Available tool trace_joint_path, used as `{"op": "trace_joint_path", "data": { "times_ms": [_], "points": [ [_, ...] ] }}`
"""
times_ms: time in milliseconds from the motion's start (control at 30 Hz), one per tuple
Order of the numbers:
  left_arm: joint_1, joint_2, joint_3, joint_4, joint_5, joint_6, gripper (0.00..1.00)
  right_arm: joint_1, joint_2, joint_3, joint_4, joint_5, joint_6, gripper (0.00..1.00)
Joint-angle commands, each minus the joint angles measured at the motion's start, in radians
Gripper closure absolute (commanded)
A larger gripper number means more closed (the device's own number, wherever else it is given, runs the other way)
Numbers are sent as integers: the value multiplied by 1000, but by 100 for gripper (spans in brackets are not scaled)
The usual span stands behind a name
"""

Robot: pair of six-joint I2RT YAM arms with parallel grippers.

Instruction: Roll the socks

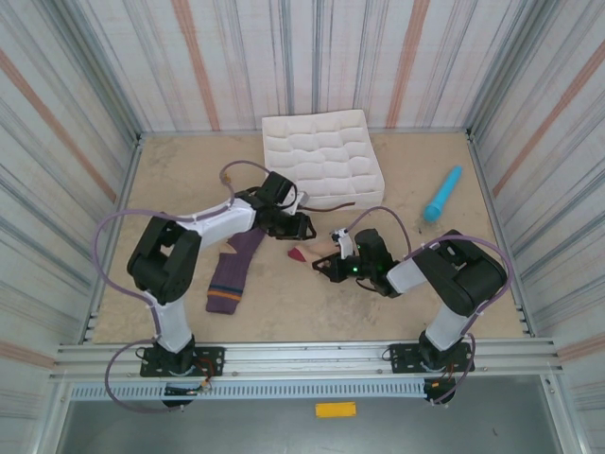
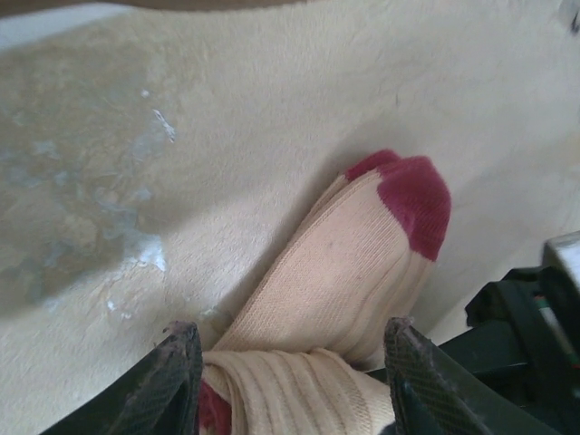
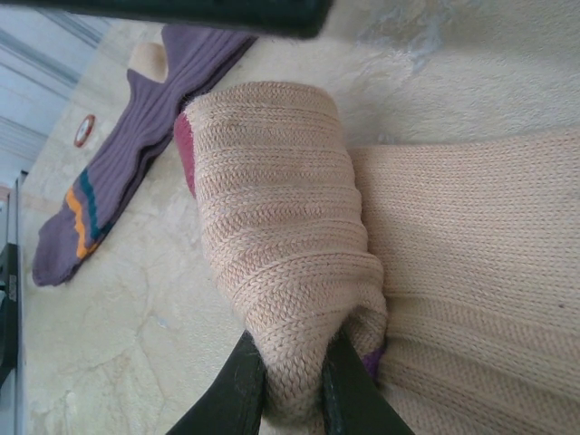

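Observation:
The beige sock (image 2: 349, 272) lies on the table with its dark red toe pointing left, and its near end is rolled up into a thick fold (image 3: 272, 208). My left gripper (image 2: 294, 340) is open, its two fingers standing wide on either side of that rolled end. My right gripper (image 3: 293, 340) is shut on the rolled fold of the beige sock and pinches the knit tightly. From above, both grippers (image 1: 301, 227) (image 1: 328, 268) meet over the beige sock (image 1: 299, 253) at mid-table. The purple sock (image 1: 232, 274) lies flat to the left, its orange-striped end nearest me.
A white quilted tray (image 1: 321, 156) stands at the back centre, just behind the left gripper. A turquoise stick (image 1: 442, 194) lies at the back right. Striped walls close in the table on three sides.

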Motion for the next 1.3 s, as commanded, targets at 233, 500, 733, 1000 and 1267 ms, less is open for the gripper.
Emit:
{"op": "trace_joint_path", "data": {
  "times_ms": [233, 500, 733, 1000, 1267],
  "points": [
    [9, 158, 82, -62, 174, 169, 42, 9, 48, -52, -167, 16, 0, 100],
    [-21, 245, 112, -73, 202, 169, 47, 45, 43, -44, -179, 50, -36, 100],
    [-47, 192, 14, -23, 40, 118, 44, 86, 4, -28, -238, 123, -81, 100],
    [-3, 46, -70, 29, -56, 72, 40, 112, -2, -19, -270, 153, -95, 100],
    [-14, -5, -74, 40, 19, 118, 36, 137, 14, -25, -263, 188, -103, 100]
  ]
}}
